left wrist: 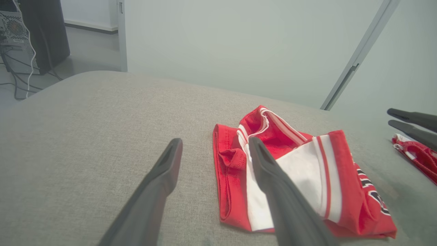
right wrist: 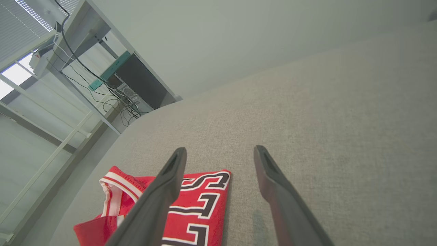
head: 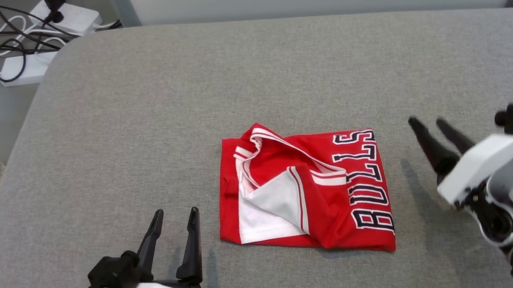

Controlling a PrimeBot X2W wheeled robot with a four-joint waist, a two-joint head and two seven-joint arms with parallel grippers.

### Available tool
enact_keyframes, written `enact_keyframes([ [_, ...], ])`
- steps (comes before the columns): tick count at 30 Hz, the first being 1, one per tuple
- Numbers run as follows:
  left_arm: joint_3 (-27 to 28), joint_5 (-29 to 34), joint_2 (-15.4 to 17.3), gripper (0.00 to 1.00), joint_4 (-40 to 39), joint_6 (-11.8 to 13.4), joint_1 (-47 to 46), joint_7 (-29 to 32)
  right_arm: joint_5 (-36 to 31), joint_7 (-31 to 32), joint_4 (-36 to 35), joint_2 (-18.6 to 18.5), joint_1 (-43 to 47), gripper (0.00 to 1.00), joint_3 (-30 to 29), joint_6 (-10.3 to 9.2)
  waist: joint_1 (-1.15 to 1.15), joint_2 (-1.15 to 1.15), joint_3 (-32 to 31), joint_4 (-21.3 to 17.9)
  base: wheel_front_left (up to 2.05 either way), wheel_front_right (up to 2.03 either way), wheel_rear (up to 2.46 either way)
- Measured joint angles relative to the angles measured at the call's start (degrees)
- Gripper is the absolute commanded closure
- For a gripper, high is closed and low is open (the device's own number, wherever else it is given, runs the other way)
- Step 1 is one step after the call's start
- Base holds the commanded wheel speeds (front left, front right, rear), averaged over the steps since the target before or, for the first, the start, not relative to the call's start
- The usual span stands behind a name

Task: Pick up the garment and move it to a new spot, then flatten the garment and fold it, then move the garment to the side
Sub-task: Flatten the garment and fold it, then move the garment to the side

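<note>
One jersey (head: 305,197), folded into a rough red square, lies at the centre of the head view on the grey cushion (head: 132,132). It looks light, thin and limp, likely to sag and unfold when lifted, so I'd pinch all the layers together at its left and right edges. The left gripper (head: 176,211) sits at lower left and the right gripper (head: 425,121) at mid right, flanking the jersey without touching it. Both have their fingers spread and hold nothing.
</note>
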Motion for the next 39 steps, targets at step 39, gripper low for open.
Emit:
enact_keyframes([
  [39,-0.48,-0.48,-0.01,0.0,-1.29,-0.31,-0.71,0.0,7.72,2.36,4.27,3.23,0.0,0.37,3.44,-0.02,0.0,0.0,6.15,4.95,0.0,0.0,0.0],
])
